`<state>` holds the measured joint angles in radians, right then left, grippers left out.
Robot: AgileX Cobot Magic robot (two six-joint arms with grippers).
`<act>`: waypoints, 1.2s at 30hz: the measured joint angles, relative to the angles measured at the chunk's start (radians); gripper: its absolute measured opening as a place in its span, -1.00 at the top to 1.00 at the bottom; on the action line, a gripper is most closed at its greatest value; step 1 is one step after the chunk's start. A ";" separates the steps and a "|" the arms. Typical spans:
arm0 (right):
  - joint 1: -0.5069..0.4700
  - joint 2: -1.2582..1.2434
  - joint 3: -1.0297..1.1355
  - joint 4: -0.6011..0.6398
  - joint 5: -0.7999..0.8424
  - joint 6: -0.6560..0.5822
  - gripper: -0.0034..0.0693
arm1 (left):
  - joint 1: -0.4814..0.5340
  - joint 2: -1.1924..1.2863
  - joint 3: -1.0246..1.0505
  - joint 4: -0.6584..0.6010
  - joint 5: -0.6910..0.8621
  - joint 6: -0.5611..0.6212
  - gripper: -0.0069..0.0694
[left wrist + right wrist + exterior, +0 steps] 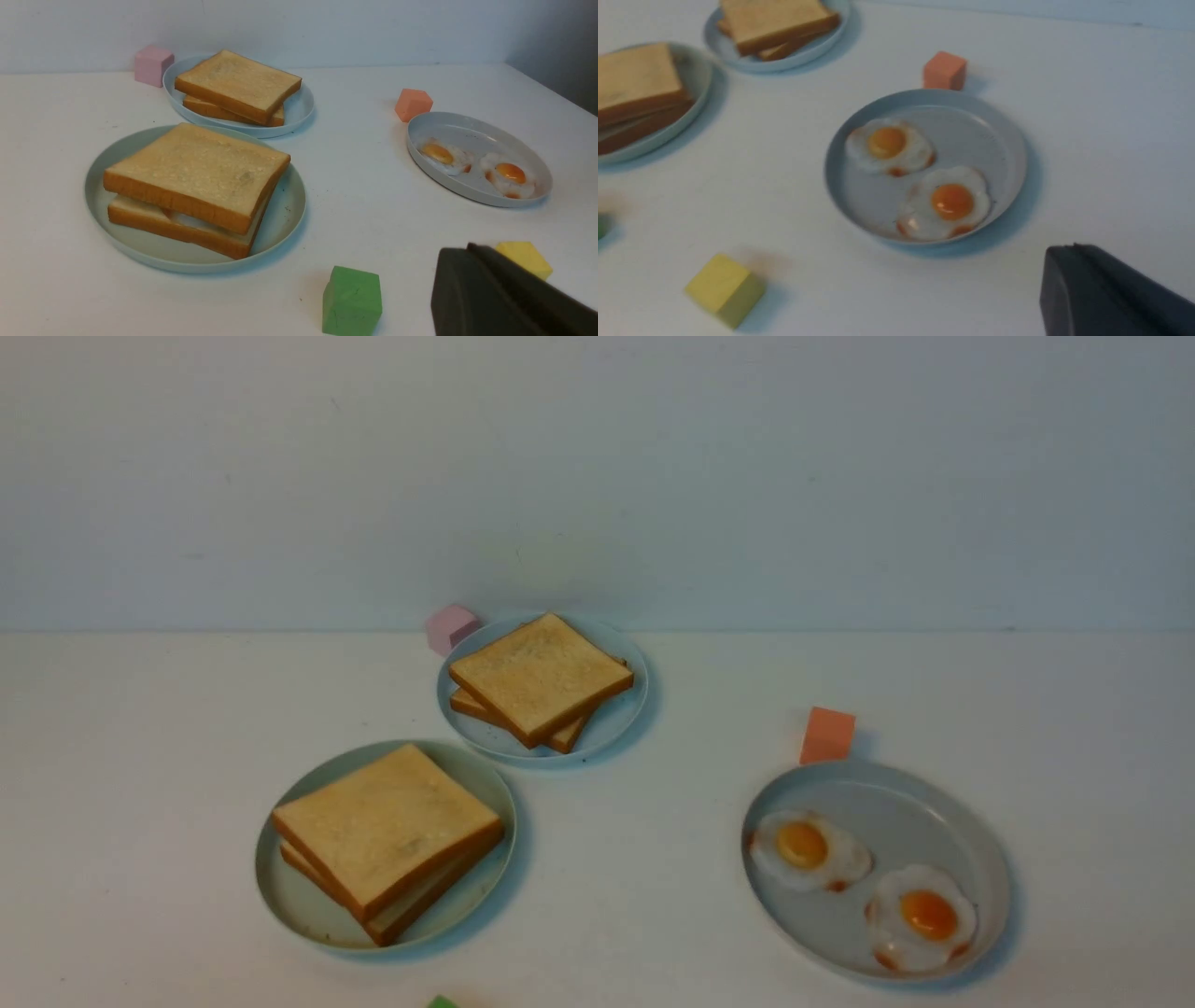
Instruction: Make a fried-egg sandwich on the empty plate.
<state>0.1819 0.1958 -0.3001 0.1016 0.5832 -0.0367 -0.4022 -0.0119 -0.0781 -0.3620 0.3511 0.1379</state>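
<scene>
Resting on the mint plate (pixel 285 219), the sandwich (pixel 196 179) lies apart from both closed tools.

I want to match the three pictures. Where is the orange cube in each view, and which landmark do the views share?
Front view: the orange cube sits right of centre, at the far rim of the grey plate with two fried eggs.
Left wrist view: the cube is upper right, beside that plate.
Right wrist view: the cube is top centre, at the plate's rim.
Shared landmark: the grey egg plate.
</scene>
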 joint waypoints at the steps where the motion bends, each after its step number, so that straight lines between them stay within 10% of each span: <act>1: -0.060 -0.056 0.091 0.051 -0.050 -0.027 0.94 | 0.000 0.000 0.000 0.000 0.000 0.000 0.85; 36: -0.171 -0.207 0.315 0.091 -0.183 -0.096 0.91 | 0.000 0.000 0.000 -0.002 0.001 0.000 0.80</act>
<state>0.0113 -0.0109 0.0151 0.1922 0.4005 -0.1329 -0.4022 -0.0119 -0.0781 -0.3640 0.3522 0.1379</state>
